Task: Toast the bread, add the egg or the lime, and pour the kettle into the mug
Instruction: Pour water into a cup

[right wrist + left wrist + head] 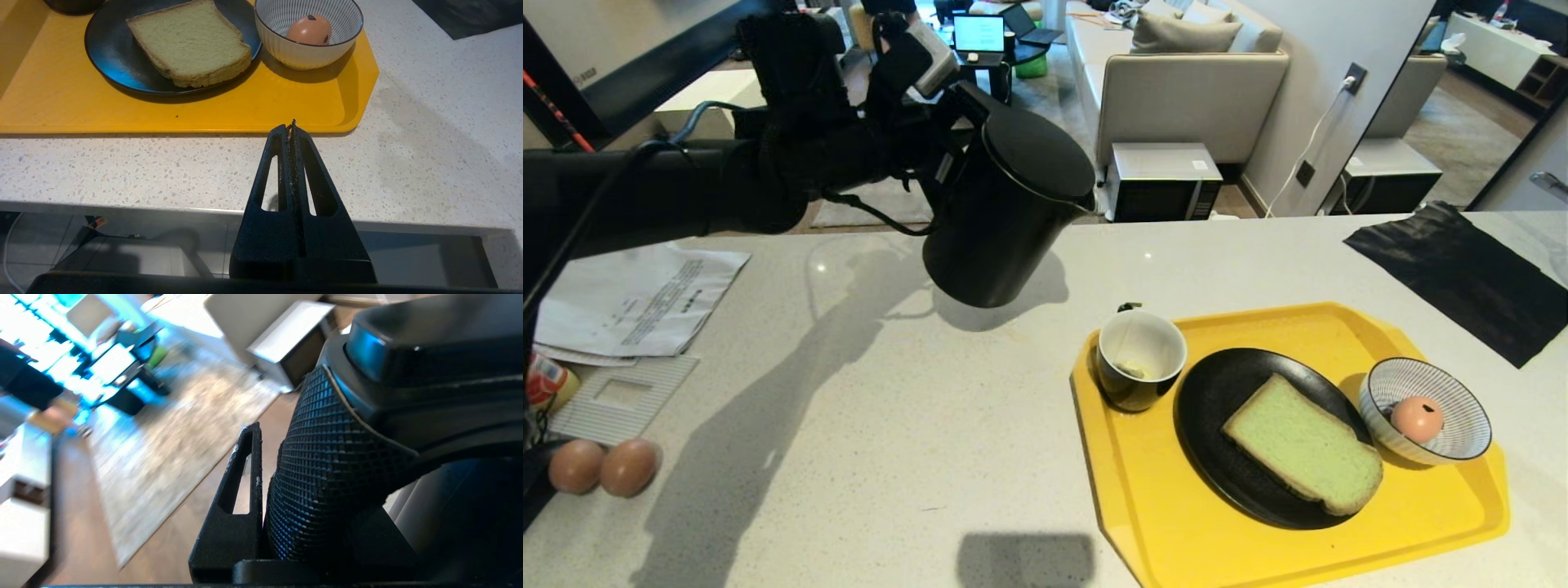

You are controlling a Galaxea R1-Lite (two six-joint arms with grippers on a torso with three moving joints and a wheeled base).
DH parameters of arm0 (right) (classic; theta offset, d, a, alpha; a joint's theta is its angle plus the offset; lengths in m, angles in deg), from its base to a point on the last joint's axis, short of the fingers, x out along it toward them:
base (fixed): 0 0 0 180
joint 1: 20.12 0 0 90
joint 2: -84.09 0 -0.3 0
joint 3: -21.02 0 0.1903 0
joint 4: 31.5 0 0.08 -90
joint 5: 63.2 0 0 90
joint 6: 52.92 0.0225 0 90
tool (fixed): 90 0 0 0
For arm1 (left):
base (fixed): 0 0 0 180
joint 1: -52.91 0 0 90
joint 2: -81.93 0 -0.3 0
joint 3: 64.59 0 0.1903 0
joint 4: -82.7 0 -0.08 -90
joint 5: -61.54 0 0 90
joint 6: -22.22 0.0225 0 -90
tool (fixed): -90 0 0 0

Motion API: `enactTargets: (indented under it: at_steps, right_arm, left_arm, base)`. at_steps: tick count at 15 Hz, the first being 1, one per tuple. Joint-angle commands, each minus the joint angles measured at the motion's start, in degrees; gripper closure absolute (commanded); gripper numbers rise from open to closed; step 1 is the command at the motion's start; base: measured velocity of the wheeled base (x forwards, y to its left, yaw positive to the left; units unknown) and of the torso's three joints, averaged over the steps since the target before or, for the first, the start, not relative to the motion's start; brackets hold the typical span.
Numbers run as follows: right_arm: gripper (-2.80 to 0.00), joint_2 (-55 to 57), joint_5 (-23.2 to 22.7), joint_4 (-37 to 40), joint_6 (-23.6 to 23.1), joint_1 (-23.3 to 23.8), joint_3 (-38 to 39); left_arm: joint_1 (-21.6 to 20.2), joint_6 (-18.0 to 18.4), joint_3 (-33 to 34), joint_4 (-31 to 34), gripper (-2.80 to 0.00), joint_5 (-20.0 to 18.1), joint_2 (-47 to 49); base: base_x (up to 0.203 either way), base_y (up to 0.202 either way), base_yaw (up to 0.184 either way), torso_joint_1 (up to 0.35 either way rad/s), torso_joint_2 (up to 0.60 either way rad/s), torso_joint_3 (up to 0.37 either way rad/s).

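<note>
The kettle (1005,212) is being held off the counter (866,457) by the left gripper (931,122), whose fingers (241,498) are being pressed against the textured black handle (327,469); one finger is plainly visible in the left wrist view, while the other is being hidden behind the handle, so the grip is probably complete but cannot be fully confirmed there. The kettle is being tilted, with its round lid (1037,151) facing the camera and its spout (1086,204) being pointed toward the yellow tray (1160,523). It is being carried above the bare counter, to the left of the tray and apart from the mug (1140,359), which is standing at the tray's far-left corner with its white inside showing. The bread (1303,445) is lying on a black plate (1217,400) in the middle of the tray, and the egg (1417,418) is resting in a striped bowl (1462,408) just beside the plate. The right gripper (292,130) is being kept low at the counter's edge, near the tray, its jaws pressed together on nothing. Two brown eggs (603,467) are lying at the counter's far left.
</note>
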Motion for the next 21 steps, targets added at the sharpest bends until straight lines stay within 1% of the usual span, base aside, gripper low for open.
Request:
enactTargets:
  at_steps: [1,7,10,13,15,19,21]
  right_arm:
    - [0.00,0.03,-0.02,0.00,0.01,-0.02,0.00]
    - [0.00,0.10,-0.02,0.00,-0.01,-0.02,0.03]
    - [0.00,0.02,-0.02,0.00,0.01,-0.02,0.09]
    - [0.00,0.02,-0.02,0.00,0.00,-0.02,0.06]
    - [0.00,0.02,-0.02,0.00,0.01,-0.02,0.09]
    - [0.00,0.02,-0.02,0.00,0.01,0.05,0.01]
    - [0.00,0.02,-0.02,0.00,-0.02,0.07,0.00]
  left_arm:
    - [0.33,0.19,0.00,-0.08,0.00,1.29,-1.42]
    - [6.06,0.19,0.01,-0.04,0.00,2.56,-7.14]
    - [6.54,0.31,0.06,0.12,0.00,3.98,-8.76]
    - [6.36,0.23,0.10,0.17,0.00,4.13,-10.31]
    - [6.45,0.00,0.07,0.23,0.00,5.68,-10.80]
    - [6.54,-2.16,0.01,0.60,0.00,7.45,-11.72]
    - [6.54,-3.04,0.01,0.60,0.00,7.59,-12.17]
  base:
    - [0.000,0.000,0.000,0.000,0.00,0.000]
    - [0.000,0.000,0.000,0.000,0.00,0.000]
    - [0.000,0.000,0.000,0.000,0.00,0.000]
    - [0.000,0.000,0.000,0.000,0.00,0.000]
    - [0.000,0.000,0.000,0.000,0.00,0.000]
    - [0.000,0.000,0.000,0.000,0.00,0.000]
    - [0.000,0.000,0.000,0.000,0.00,0.000]
